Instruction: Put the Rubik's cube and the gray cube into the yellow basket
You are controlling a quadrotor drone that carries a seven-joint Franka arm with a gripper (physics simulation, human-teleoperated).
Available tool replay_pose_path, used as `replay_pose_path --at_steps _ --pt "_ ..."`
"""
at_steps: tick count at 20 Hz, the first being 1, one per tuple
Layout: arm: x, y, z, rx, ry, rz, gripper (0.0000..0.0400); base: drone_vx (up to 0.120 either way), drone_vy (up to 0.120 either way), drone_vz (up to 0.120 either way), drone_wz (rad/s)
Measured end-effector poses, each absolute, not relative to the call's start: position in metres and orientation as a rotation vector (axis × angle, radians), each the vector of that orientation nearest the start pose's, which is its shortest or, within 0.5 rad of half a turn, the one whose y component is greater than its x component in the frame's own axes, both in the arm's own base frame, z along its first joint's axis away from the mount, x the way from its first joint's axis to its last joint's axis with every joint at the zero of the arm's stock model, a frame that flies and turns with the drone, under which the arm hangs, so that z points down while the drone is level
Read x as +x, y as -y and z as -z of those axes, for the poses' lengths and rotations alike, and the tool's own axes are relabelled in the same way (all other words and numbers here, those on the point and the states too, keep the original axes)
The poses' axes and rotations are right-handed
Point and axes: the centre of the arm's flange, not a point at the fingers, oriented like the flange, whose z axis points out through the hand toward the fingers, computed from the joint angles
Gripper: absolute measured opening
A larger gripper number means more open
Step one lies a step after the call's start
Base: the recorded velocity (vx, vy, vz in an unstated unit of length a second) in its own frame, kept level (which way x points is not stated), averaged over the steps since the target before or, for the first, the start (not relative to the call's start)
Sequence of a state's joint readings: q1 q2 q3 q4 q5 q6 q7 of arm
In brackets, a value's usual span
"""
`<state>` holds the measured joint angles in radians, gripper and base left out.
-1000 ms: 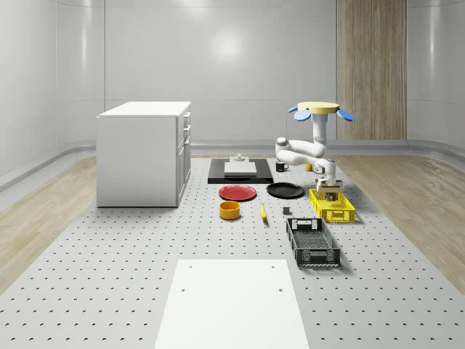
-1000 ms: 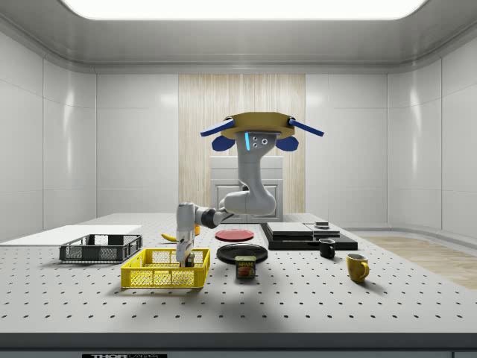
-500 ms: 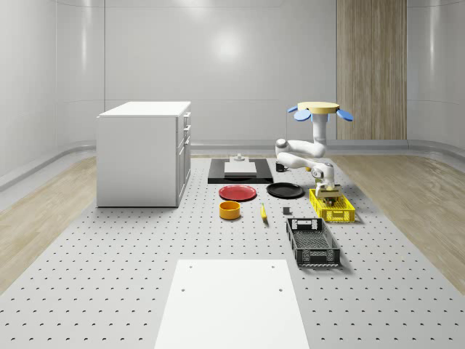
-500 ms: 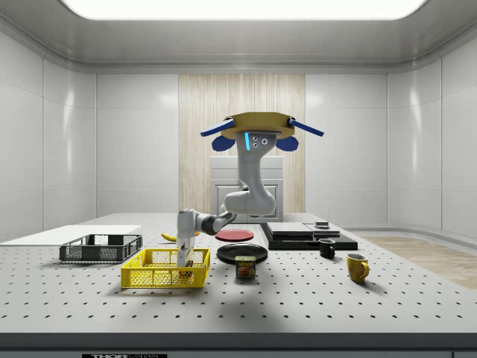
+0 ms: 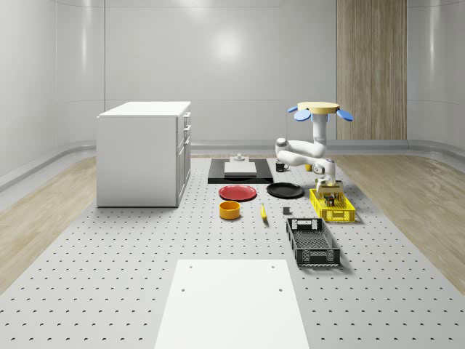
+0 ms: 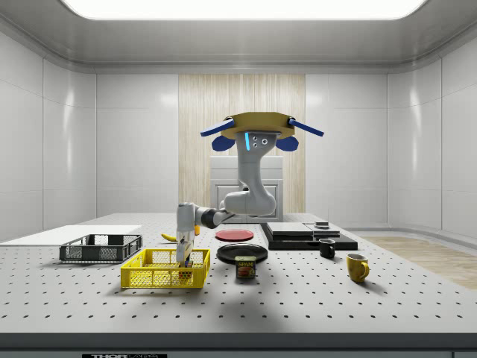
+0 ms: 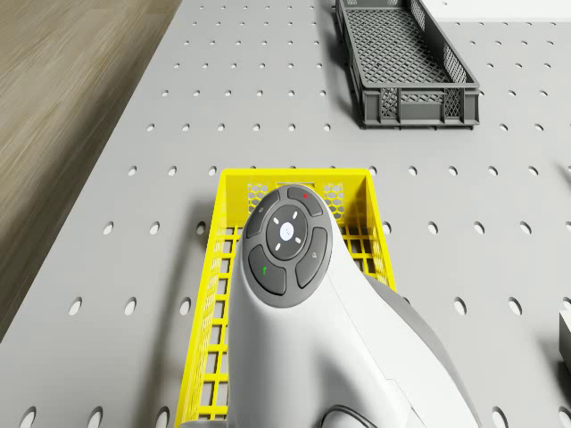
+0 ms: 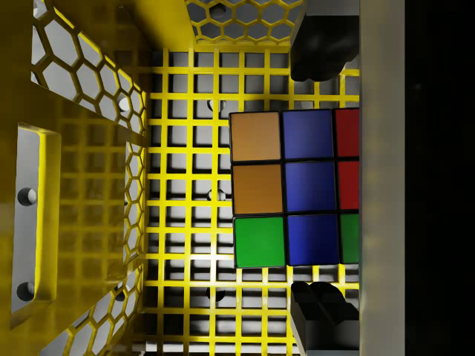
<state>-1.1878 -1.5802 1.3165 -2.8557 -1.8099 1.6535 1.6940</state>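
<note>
Over the desk (image 5: 145, 291), my hand (image 8: 315, 178) was open around the Rubik's cube (image 8: 293, 185) inside the yellow basket (image 7: 234, 192).

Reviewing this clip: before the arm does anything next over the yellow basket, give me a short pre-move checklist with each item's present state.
1. Drone hovering off the table, beside the yellow basket: ok.
2. Hand lowered inside the basket walls, seen in the side view: ok.
3. Rubik's cube over the basket's grid floor, seen in the wrist view: ok.
4. Cube resting on the floor: ok.
5. Fingers open around the cube: ok.
6. Gray cube already in the basket: no.
</note>
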Motion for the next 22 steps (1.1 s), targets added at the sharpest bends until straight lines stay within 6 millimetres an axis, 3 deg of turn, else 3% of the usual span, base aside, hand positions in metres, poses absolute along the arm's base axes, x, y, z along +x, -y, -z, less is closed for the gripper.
replay_pose_path --at_steps 6,22 --pt "0.307 -0.001 -0.483 0.002 0.002 -0.785 0.04 0.0 -0.007 0.093 0.0" --pt "0.307 0.0 -0.469 0.001 0.002 -0.786 0.04 0.0 -0.12 0.007 0.0"
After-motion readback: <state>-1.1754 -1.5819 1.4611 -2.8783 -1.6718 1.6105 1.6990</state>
